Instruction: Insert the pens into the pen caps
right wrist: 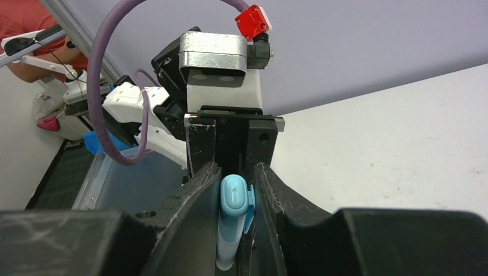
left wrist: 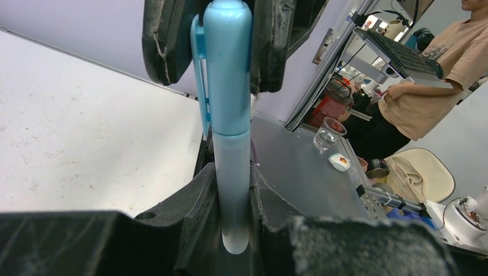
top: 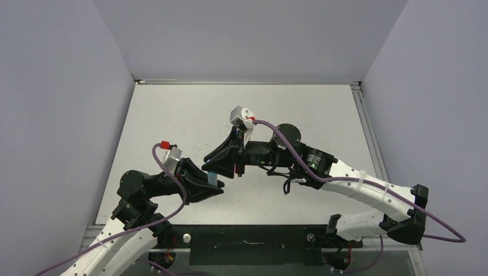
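A pale grey-blue pen [left wrist: 233, 184] stands between the fingers of my left gripper [left wrist: 235, 221], which is shut on its barrel. A light-blue pen cap [left wrist: 227, 63] with a side clip sits over the pen's far end. The dark pads [left wrist: 270, 46] of my right gripper press on both sides of the cap. In the right wrist view the cap's rounded end [right wrist: 235, 194] sits between the fingers of my right gripper [right wrist: 237, 190], with the left gripper [right wrist: 230, 144] just beyond. From above, both grippers meet over the near middle of the table around a sliver of blue pen [top: 214, 177].
The white table [top: 172, 115] is walled in grey at the back and on both sides. A metal rail [top: 368, 138] runs along its right edge. A person [left wrist: 426, 80] and cluttered desks show beyond the table's edge.
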Controlling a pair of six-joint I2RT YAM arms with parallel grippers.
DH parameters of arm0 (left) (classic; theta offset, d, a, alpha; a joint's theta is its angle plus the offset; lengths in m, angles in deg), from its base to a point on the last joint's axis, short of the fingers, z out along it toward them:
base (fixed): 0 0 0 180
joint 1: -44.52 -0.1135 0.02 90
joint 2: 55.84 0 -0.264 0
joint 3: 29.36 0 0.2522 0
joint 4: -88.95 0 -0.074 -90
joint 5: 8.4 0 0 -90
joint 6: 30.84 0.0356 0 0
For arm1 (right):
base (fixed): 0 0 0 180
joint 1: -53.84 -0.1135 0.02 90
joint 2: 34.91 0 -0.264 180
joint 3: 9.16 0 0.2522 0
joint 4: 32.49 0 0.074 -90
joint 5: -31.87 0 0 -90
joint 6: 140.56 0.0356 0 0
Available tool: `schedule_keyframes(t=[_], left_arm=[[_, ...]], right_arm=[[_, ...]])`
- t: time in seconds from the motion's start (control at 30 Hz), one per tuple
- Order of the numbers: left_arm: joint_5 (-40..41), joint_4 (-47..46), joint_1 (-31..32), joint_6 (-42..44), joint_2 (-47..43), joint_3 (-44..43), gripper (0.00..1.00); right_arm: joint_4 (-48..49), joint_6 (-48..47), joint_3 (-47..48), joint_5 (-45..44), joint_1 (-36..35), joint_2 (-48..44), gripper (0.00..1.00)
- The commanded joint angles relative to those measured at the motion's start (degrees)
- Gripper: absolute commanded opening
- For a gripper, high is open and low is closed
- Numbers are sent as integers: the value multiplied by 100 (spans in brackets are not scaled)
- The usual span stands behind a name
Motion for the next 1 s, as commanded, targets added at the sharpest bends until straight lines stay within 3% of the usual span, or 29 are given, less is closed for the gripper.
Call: schedule_keyframes(t=[0.0,0.57,0.97], left_arm=[[357,-271,-35,72,171,-591,0],[287,13,-44,557,779,-1450,0],[244,157,-155,806,1090,-1984,0]], right_arm=[[-343,-126,-303,288,-211,-32,5],[-509,-8,-1161,1162,-109,2,5],[-673,42,-1604,1277,-61,-111,5]])
